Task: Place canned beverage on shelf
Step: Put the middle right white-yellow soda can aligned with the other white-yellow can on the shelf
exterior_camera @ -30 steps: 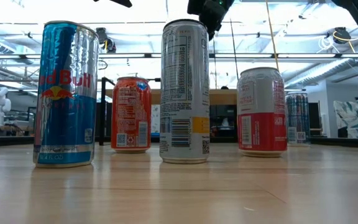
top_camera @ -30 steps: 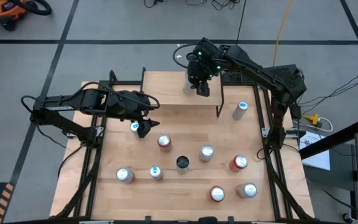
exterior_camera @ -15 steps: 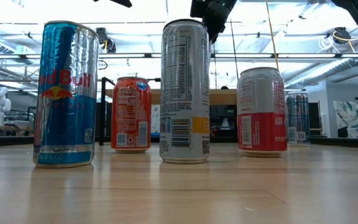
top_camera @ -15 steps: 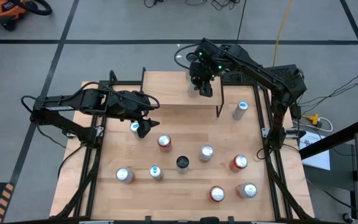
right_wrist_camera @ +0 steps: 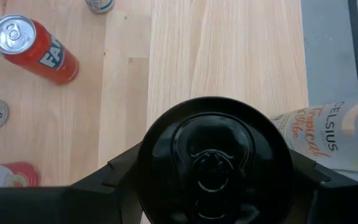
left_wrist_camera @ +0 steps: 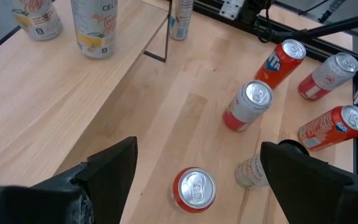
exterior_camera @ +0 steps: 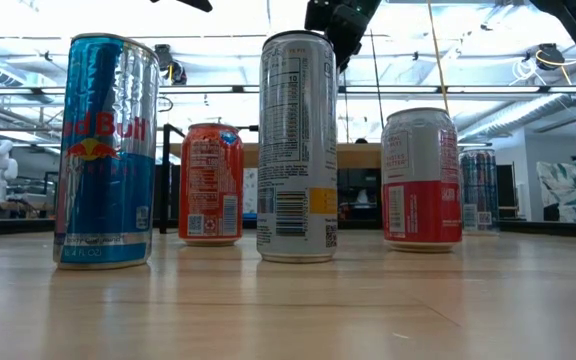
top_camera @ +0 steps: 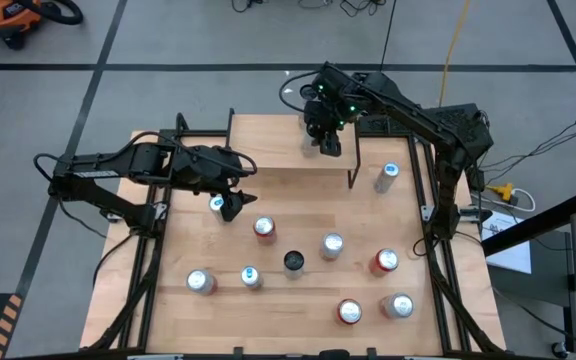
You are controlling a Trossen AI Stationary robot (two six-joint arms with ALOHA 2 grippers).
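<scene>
My right claw [right_wrist_camera: 213, 186] pinches a black can [right_wrist_camera: 213, 163] above the shelf [top_camera: 268, 150]. Placement is in hand; next, lower it and release. My left claw [left_wrist_camera: 194, 171] waits, spread.

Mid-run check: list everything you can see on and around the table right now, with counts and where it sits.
table: one, light wood, under everything
shelf: one, light wood top on black legs, far edge of the table
white can: one, standing on the shelf
held can: one, black, over the shelf in the right hand
red cans: three, spread over the table
silver-top cans: three, middle and near side of the table
blue-top cans: three, one beside the left hand, one near the shelf's right legs
black can: one, table centre
left hand: open, above the table's left side
right hand: closed on the held can
</scene>
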